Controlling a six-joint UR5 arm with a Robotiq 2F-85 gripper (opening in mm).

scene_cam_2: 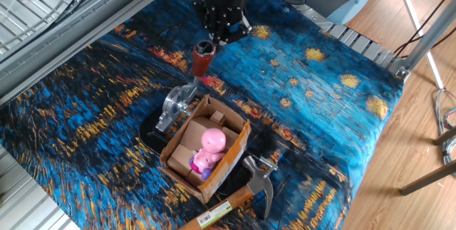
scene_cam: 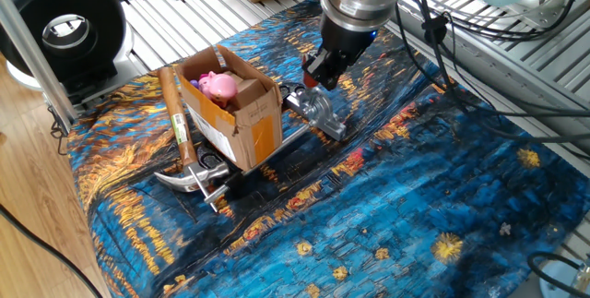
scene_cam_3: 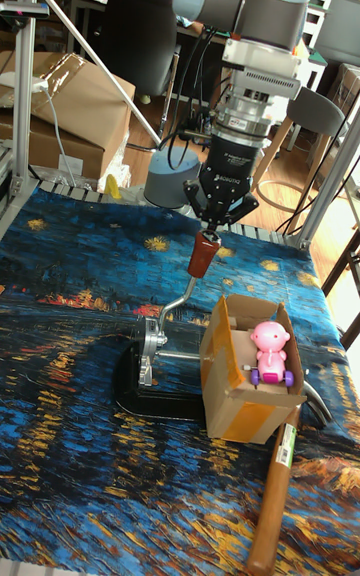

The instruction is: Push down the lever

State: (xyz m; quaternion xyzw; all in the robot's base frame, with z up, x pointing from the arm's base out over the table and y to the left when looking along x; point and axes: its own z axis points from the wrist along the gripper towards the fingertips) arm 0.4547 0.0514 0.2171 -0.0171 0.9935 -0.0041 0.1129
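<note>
The lever is a short shiny metal arm that rises from a small chrome fixture on a black base. Its dark red knob points up and away from the fixture. My gripper comes down from above, and its closed fingers press against the top end of the knob. The tall fixed view shows the same: gripper on the knob, with the arm curving down to the fixture. In the first fixed view the gripper hangs just over the fixture and hides most of the knob.
An open cardboard box with a pink toy stands right against the fixture's base. A wooden-handled claw hammer lies beside the box. A painted blue cloth covers the table. A black round device stands off the table's corner.
</note>
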